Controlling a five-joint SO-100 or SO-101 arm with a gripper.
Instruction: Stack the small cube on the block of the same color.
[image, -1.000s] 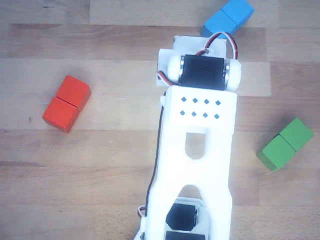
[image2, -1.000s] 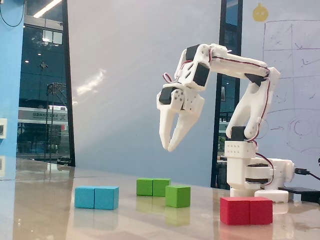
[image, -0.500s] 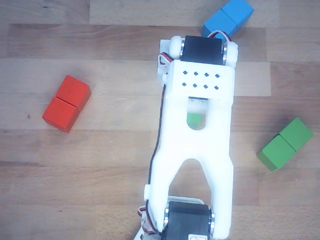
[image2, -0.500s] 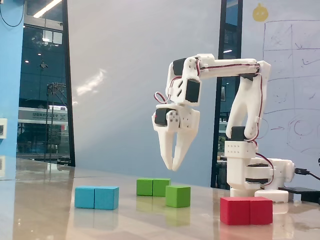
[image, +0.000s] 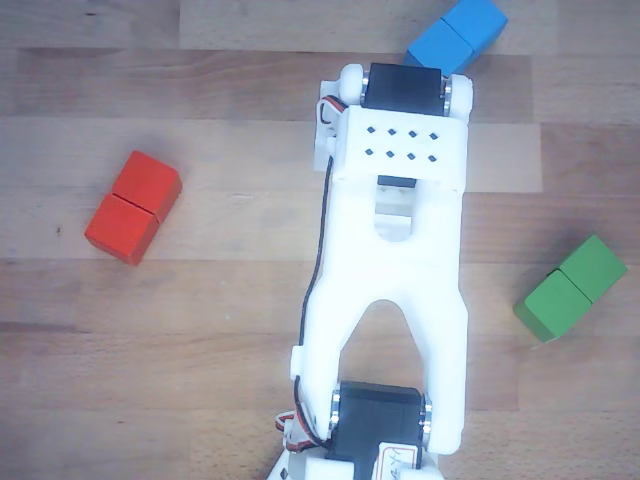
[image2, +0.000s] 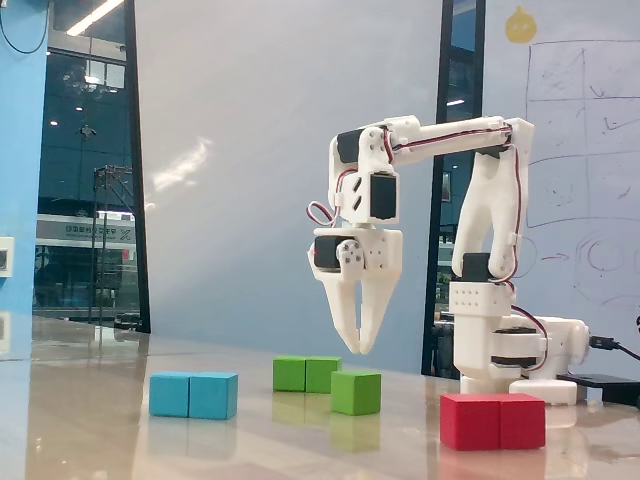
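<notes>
In the fixed view the white arm (image2: 480, 200) reaches out from its base at the right and bends its wrist straight down, so the jaws hang point-down above the small green cube (image2: 356, 391), clear of it with air between. The two fingers are shut — a narrow wedge of background shows between them, closing toward the tips — and nothing is held in them. The small green cube sits on the wooden bench (image2: 250, 440), nearer the camera than the green oblong block (image2: 307, 374), which lies just behind it and to its left; whether the two touch cannot be told from this angle. Farther left and near the camera lies the blue oblong block (image2: 194, 395), and at the right, in front of the arm's base, the red oblong block (image2: 493, 420). In the other view, which looks down on the bench (image: 200, 350), the arm's white body (image: 390, 280) fills the middle and hides the jaws and the small cube beneath it. Around it the green oblong block (image: 570, 288) lies at the right edge, set at a slant, the red oblong block (image: 133, 207) lies well apart on the left, also slanted, and the blue oblong block (image: 456, 35) shows at the top, partly behind the arm's black motor (image: 404, 88).
</notes>
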